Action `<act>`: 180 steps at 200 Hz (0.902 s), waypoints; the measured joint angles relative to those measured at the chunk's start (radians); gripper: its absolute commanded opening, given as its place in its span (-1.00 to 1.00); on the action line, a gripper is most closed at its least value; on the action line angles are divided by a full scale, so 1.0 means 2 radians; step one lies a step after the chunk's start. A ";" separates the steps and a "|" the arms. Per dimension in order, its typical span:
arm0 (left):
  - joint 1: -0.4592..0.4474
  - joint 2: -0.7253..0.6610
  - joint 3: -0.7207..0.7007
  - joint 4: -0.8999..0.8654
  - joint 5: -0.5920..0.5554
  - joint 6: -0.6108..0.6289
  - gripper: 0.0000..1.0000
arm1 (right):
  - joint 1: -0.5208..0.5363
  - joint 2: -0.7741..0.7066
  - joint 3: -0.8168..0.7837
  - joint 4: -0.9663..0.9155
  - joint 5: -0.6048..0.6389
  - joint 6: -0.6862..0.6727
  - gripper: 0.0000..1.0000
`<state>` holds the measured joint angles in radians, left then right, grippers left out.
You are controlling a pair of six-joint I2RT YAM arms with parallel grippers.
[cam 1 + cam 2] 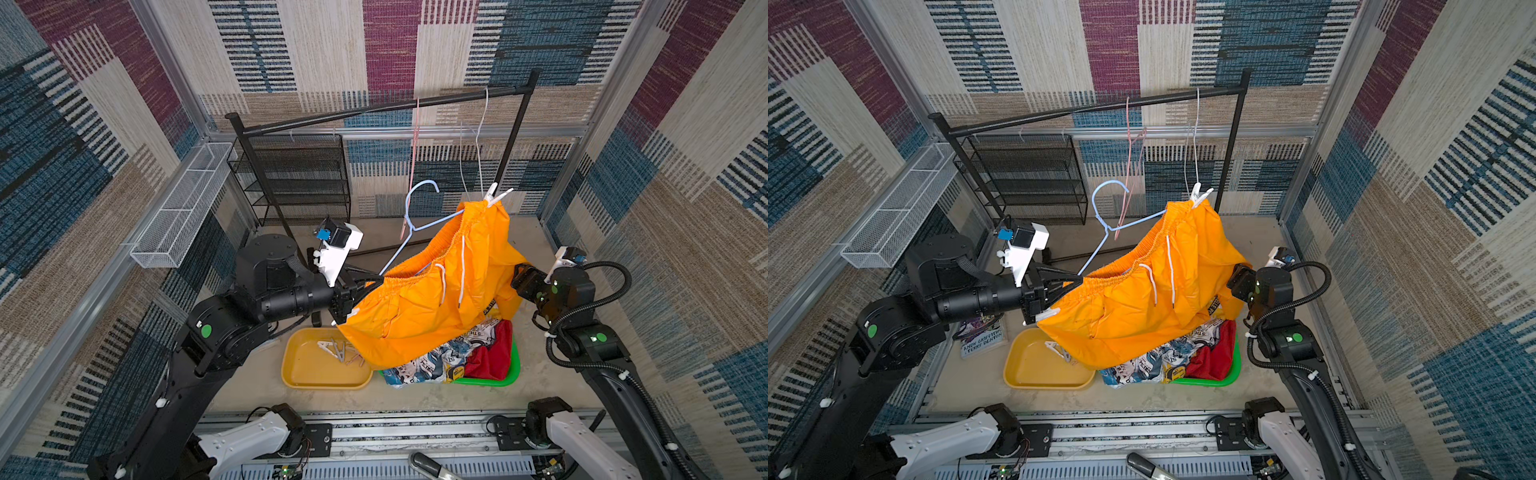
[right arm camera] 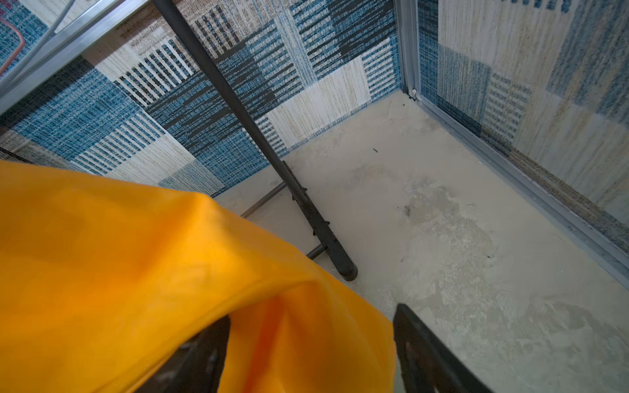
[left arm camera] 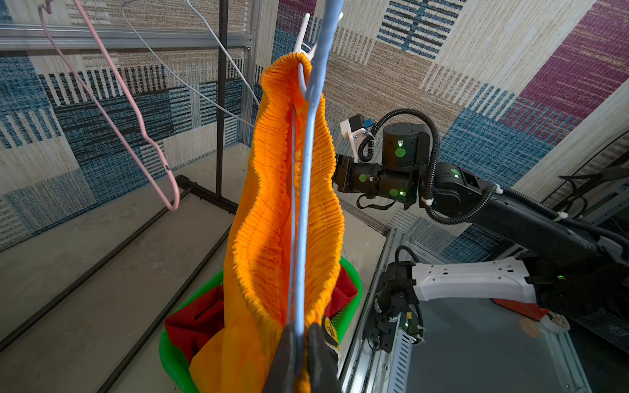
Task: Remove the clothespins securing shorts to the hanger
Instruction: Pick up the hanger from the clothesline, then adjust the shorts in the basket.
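Orange shorts [image 1: 436,299] veil the spread-open right gripper [image 2: 311,313] and green basket [image 1: 513,365]; left gripper [image 3: 302,328] clamps the blue hanger [image 3: 308,177].

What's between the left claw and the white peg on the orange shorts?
The blue hanger's bar, with the orange shorts' waistband bunched along it; the left wrist view shows it.
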<state>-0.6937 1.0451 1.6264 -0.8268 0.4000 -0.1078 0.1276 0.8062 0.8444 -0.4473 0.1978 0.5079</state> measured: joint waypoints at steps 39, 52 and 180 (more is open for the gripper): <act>0.000 -0.007 -0.010 0.000 0.014 0.005 -1.00 | -0.061 0.047 0.012 0.027 -0.073 0.001 0.57; 0.000 -0.010 -0.013 0.000 0.023 0.009 -1.00 | -0.082 0.066 0.012 0.034 -0.107 0.001 0.57; 0.000 -0.022 -0.070 0.008 0.091 0.033 -1.00 | -0.107 0.107 0.010 0.045 -0.336 -0.042 0.33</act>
<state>-0.6945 1.0019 1.4864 -0.8108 0.5812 -0.0414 -0.0860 1.0203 0.8642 -0.3576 -0.4736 0.4244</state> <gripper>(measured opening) 0.097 0.683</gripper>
